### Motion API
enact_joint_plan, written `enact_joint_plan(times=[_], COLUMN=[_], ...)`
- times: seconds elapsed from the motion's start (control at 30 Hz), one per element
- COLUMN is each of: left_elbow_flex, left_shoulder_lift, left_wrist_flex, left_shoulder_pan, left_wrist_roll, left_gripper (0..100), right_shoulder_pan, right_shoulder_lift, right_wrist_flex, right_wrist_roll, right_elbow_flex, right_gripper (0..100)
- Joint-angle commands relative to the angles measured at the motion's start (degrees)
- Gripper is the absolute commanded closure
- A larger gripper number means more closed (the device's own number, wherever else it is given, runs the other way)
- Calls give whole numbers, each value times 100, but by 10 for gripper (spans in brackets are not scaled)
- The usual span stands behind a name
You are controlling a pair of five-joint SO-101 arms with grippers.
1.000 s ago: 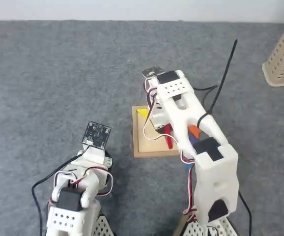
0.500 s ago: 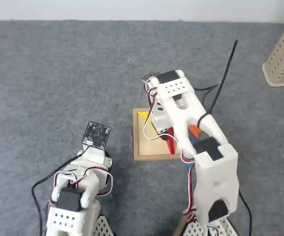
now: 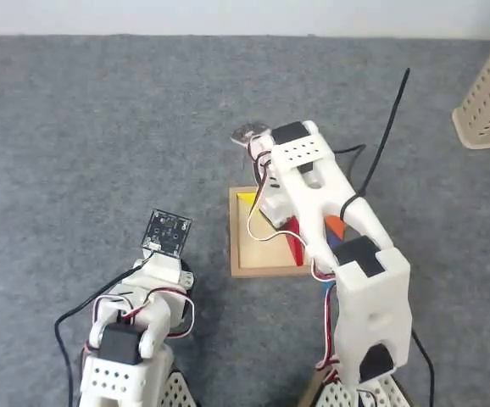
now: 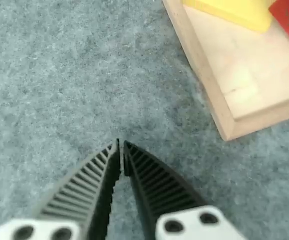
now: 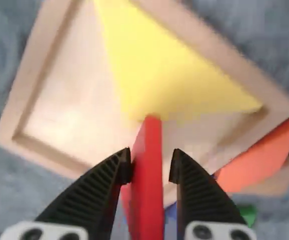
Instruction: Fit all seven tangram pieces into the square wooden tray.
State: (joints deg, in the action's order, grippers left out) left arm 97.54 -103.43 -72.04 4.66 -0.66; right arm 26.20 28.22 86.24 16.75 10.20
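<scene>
- Right gripper (image 5: pixel 150 159): fingers parted around the flat faces of the red piece (image 5: pixel 147 210). The piece stands on edge over the tray (image 5: pixel 34 75), its tip at the edge of the yellow piece (image 5: pixel 154 75).
- Yellow piece lies flat in a tray corner; orange piece (image 5: pixel 254 155) sits just outside the tray's rim.
- Red piece judged light, stiff and smooth-faced (probably painted wood). A thin slab may pivot in the pinch, so grip it near mid-length.
- Left gripper (image 4: pixel 120 146): fingers nearly together, holding nothing, over carpet just off a tray corner.
</scene>
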Motion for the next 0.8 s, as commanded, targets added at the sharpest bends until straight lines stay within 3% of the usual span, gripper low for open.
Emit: enact_joint_plan(times=[0.0, 0.5, 0.63, 0.77], left_elbow_flex=[-101, -101, -101, -101], left_shoulder_lift=[-114, -114, -114, -114], left_wrist_flex=[-35, -35, -35, -35], left_shoulder_pan=[-18, -18, -18, -18], left_wrist_roll=[44, 44, 44, 44], left_gripper=[988, 988, 988, 988], right_shoulder_pan=[-57, -629, -673, -778], right_shoulder_lift=[-207, -259, -919, -2360], right_wrist_flex=[-426, -567, -497, -910], right_wrist_roll=[149, 193, 123, -149], right_elbow_flex=[246, 1257, 1134, 9], right_gripper=[864, 864, 901, 975])
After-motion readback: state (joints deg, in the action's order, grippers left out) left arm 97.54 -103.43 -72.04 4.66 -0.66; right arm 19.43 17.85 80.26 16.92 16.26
